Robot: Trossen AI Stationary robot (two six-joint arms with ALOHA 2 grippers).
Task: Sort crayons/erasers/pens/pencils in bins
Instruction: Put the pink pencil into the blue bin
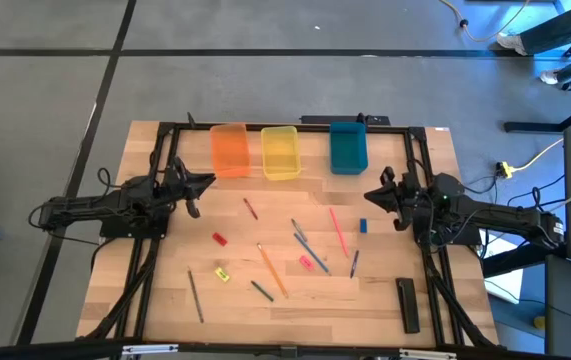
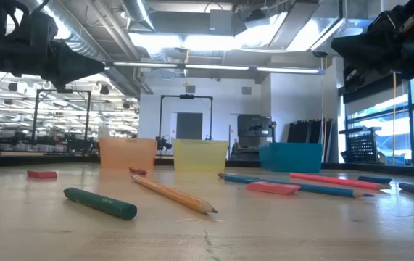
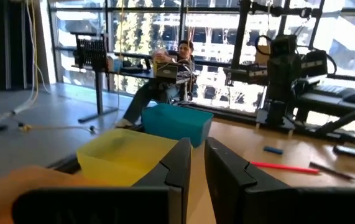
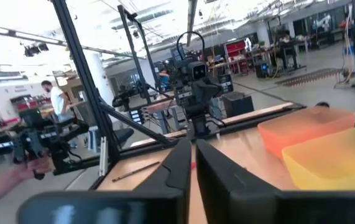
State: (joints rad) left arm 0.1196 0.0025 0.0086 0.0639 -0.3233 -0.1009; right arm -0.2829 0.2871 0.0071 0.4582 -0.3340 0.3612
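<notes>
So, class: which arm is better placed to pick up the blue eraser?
The right. Its gripper hangs just beside the blue eraser, while the left gripper waits across the table, beyond the scattered pencils.

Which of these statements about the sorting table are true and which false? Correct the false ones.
1. The three bins stand in a row: orange bin, yellow bin, teal-blue bin. True.
2. The left tool holds a crayon. False: it holds nothing and sits above the table.
3. The orange pencil lies on the table. True.
4. The red eraser sits inside the yellow bin. False: it lies on the table.
</notes>
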